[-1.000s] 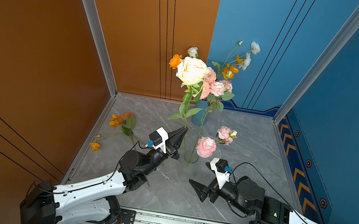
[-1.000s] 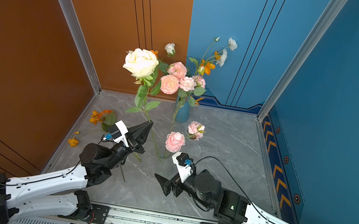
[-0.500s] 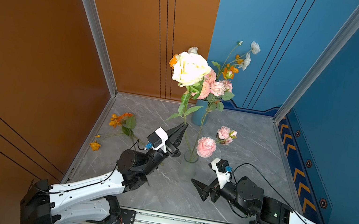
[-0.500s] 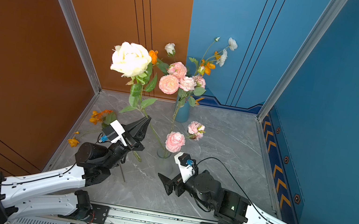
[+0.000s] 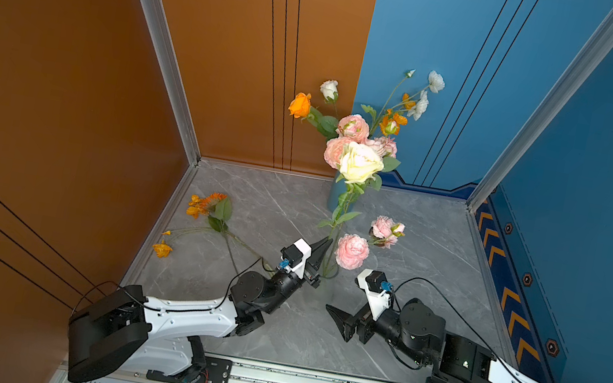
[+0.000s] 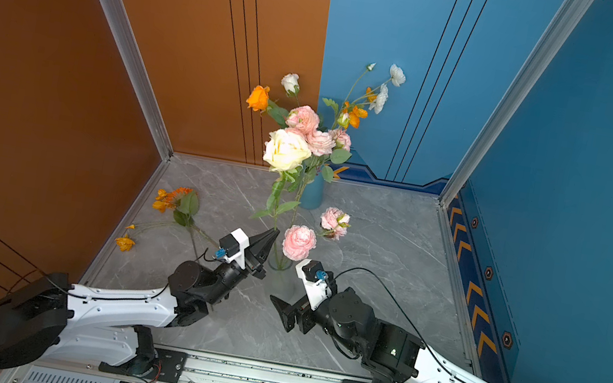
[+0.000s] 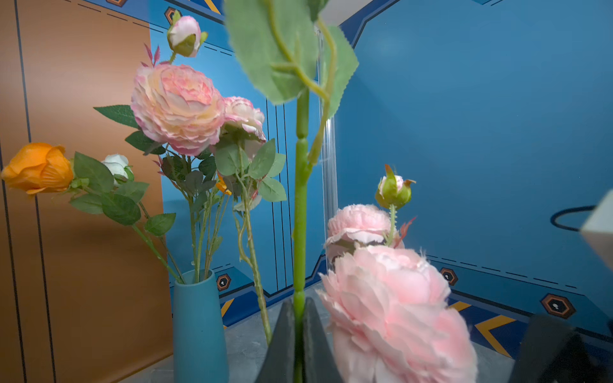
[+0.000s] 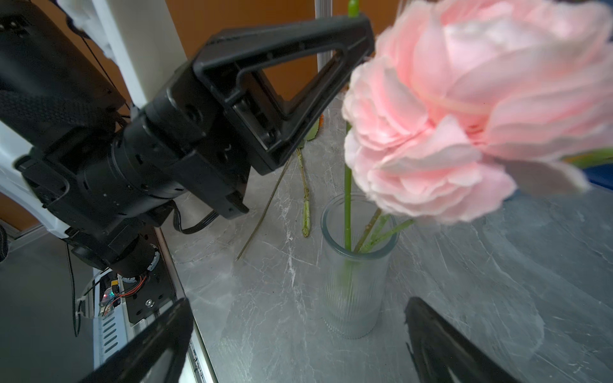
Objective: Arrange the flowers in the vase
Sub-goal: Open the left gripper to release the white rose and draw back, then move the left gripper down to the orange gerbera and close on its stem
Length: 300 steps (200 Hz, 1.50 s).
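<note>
Along the left edge of the bench (image 5: 272, 334), loose orange flowers (image 5: 205, 204) lie flat with their thin stems trailing towards the centre, and a small orange bloom (image 5: 162, 249) lies apart from them, nearer the front. Towards the middle, the left claw (image 5: 325, 242) is raised and pressed together on the green stem of a cream rose (image 5: 360, 162), pinching it below the leaves. The left wrist view shows the stem running straight up between the two dark fingers (image 7: 282, 335). The rose stands close to upright, with its head high above the claw. The right wrist view shows the foot of its stem inside the mouth of a clear ribbed glass vase (image 8: 356, 285), which stands on the bench just beside the left claw. Several other green stems lean in the same vase, and a large pink peony (image 5: 351, 251) hangs over its rim. A second pink bloom (image 5: 386, 230) with a bud sits just behind it. At the back of the bench, near the wall, a blue vase (image 7: 198, 328) holds a bunch of pink, orange and white flowers (image 5: 353, 126). To the right and nearer the front, the right claw (image 5: 343, 325) is spread wide and holds nothing. It sits high over the bench and points towards the glass vase without touching it.
</note>
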### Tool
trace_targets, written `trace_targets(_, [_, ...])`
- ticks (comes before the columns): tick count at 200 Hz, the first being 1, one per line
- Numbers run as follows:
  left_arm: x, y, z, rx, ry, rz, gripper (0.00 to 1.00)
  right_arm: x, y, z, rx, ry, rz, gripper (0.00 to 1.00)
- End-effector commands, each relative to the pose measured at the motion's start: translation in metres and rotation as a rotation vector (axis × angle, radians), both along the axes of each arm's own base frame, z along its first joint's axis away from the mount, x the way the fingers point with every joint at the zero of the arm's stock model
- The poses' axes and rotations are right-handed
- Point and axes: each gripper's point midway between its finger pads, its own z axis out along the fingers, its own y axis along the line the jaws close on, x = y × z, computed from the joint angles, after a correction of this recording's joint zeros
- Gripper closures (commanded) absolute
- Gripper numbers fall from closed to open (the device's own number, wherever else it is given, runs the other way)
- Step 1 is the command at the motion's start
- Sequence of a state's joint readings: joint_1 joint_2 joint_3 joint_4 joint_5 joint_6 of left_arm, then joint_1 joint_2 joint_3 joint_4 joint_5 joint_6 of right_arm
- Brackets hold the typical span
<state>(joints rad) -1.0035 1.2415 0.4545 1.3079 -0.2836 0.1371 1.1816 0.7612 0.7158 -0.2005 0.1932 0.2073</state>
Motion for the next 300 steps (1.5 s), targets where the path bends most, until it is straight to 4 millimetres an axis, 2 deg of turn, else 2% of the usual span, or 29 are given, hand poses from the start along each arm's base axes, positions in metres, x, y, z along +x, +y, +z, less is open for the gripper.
trace_targets(1, [0.001, 0.015, 0.005, -0.103, 0.02, 0.048, 0.98, -0.001, 0.003, -0.004, -0.011, 0.0, 0.032, 0.0])
trace_targets(25, [0.005, 0.018, -0.013, -0.072, 0.054, 0.082, 0.89, 0.002, 0.004, -0.003, 0.007, -0.003, 0.031, 0.0])
trace_targets(48, [0.007, 0.022, -0.026, -0.052, 0.076, 0.105, 0.88, 0.004, 0.005, -0.005, 0.011, 0.004, 0.033, 0.0])
trace_targets(88, [0.005, 0.027, -0.03, -0.049, 0.083, 0.114, 0.79, 0.008, 0.009, -0.008, 0.008, 0.015, 0.038, 0.0])
trace_targets(99, [0.004, 0.028, -0.027, -0.049, 0.075, 0.119, 0.7, 0.009, 0.01, -0.007, 0.012, 0.015, 0.041, 0.0])
trace_targets(134, [0.002, 0.042, -0.018, 0.02, 0.079, 0.191, 0.22, 0.01, 0.01, -0.01, 0.006, 0.022, 0.043, 0.0])
trace_targets(149, [0.005, 0.051, -0.016, 0.106, 0.126, 0.231, 0.16, 0.008, 0.008, -0.015, -0.004, 0.03, 0.041, 0.0])
trace_targets(158, [0.008, 0.061, -0.019, 0.165, 0.171, 0.27, 0.15, 0.008, 0.006, -0.019, -0.01, 0.035, 0.04, 0.0])
trace_targets(165, [0.013, 0.077, -0.021, 0.184, 0.213, 0.328, 0.16, 0.007, 0.005, -0.022, -0.012, 0.04, 0.036, 0.0])
trace_targets(187, [0.028, 0.134, -0.037, 0.149, 0.344, 0.498, 0.21, 0.005, 0.004, -0.032, -0.022, 0.06, 0.04, 0.0])
trace_targets(209, [0.042, 0.204, -0.068, 0.023, 0.592, 0.66, 0.27, 0.003, 0.008, -0.039, -0.036, 0.078, 0.055, 0.0])
trace_targets(224, [0.049, 0.24, -0.095, -0.081, 0.766, 0.716, 0.32, 0.001, 0.012, -0.041, -0.04, 0.082, 0.07, 0.0])
trace_targets(248, [0.067, 0.264, -0.137, -0.257, 1.016, 0.661, 0.37, -0.005, 0.021, -0.046, -0.053, 0.09, 0.107, 0.0])
trace_targets(275, [0.09, 0.262, -0.174, -0.422, 1.207, 0.519, 0.42, -0.011, 0.034, -0.051, -0.064, 0.096, 0.134, 0.0])
trace_targets(300, [0.097, 0.269, -0.195, -0.41, 1.291, 0.578, 0.46, -0.013, 0.045, -0.048, -0.027, 0.09, 0.139, 0.0])
